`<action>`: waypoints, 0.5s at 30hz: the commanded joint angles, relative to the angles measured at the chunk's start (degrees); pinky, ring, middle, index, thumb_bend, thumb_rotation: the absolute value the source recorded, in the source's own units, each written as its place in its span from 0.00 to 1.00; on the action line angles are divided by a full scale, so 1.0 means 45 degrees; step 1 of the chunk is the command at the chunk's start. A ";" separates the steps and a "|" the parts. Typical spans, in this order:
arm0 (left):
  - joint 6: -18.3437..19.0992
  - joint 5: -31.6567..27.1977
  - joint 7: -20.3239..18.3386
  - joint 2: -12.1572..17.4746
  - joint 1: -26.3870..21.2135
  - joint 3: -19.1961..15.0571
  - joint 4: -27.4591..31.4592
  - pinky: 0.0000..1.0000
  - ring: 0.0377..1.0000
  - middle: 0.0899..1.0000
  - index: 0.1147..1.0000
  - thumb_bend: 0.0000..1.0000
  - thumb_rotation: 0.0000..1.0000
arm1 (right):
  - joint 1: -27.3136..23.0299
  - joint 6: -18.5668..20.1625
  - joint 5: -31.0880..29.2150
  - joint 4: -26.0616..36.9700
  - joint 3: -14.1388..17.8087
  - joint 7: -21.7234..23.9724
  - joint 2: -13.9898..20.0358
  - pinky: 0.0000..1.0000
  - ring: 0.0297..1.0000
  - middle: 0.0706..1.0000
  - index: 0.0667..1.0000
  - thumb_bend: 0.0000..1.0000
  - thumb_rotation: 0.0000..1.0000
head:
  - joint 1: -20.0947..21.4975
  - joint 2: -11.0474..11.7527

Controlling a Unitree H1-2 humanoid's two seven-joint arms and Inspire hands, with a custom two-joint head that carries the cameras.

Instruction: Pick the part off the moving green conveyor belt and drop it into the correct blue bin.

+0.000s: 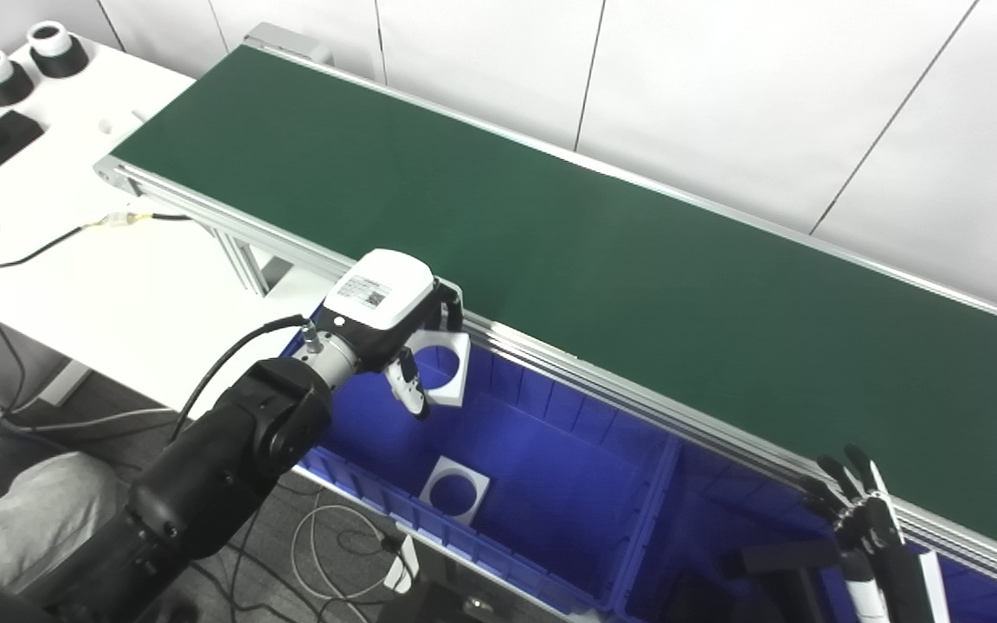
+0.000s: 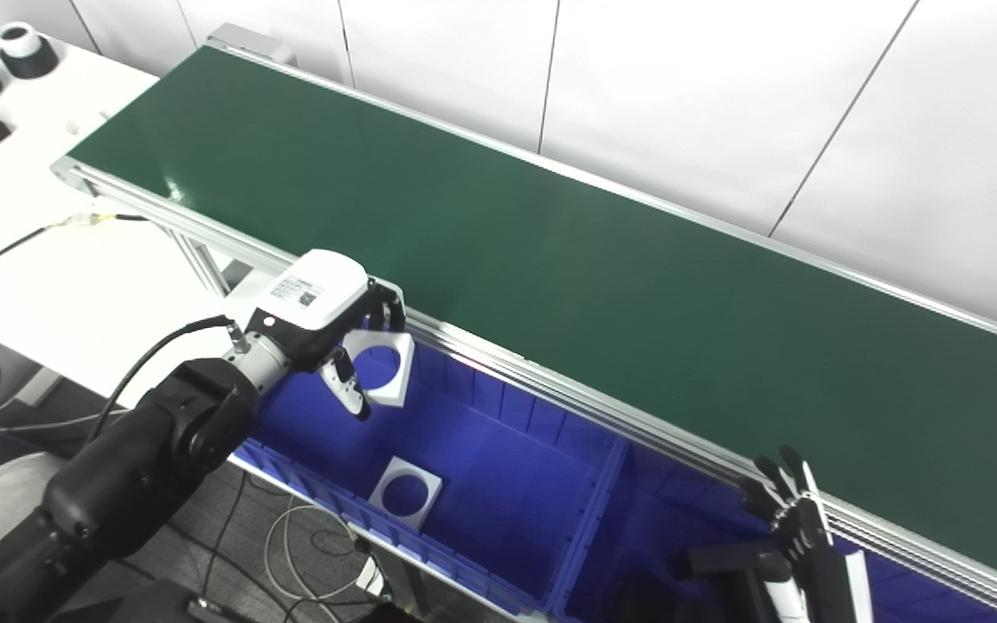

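Here, a white part [image 1: 445, 368] is gripped by the left hand [image 1: 395, 333] above the blue bin [image 1: 550, 450]. A second part [image 1: 455, 490] is seen at its 6 o'clock. The right hand [image 1: 862, 519] is held spread, empty.

Even, bright overhead lighting; no hard shadows. Soft sheen on the green conveyor belt [image 1: 602, 251] toward its left end and on the white wall panels [image 1: 723, 95]. The blue bin [image 1: 550, 450] interior reads saturated and darker. Focus mostly sharp; slight softness at frame edges.
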State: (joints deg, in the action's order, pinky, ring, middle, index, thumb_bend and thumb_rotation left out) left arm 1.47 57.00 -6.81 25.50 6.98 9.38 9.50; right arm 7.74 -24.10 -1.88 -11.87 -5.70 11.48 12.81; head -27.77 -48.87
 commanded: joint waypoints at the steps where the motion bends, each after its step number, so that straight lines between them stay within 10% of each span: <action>1: -0.0377 0.0219 0.0526 0.0463 -0.0241 0.0099 -0.0312 0.34 0.37 0.40 0.44 0.52 0.00 | -0.0234 -0.0626 -0.0051 0.0260 0.0124 0.0105 -0.0091 0.79 0.81 0.89 0.97 0.78 0.86 | 0.0050 -0.0006; 15: -0.0792 0.0207 0.0923 0.0748 -0.0540 0.0685 -0.1530 0.32 0.33 0.36 0.45 0.52 0.00 | -0.0281 -0.0628 -0.0109 0.0266 0.0273 0.0274 -0.0304 0.78 0.80 0.89 0.96 0.78 0.86 | 0.0230 0.0089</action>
State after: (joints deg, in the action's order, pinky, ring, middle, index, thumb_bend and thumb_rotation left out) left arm -1.56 58.01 -3.88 27.32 5.86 12.90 2.16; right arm 7.06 -24.10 -1.66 -11.87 -5.00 12.24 11.61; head -26.81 -48.43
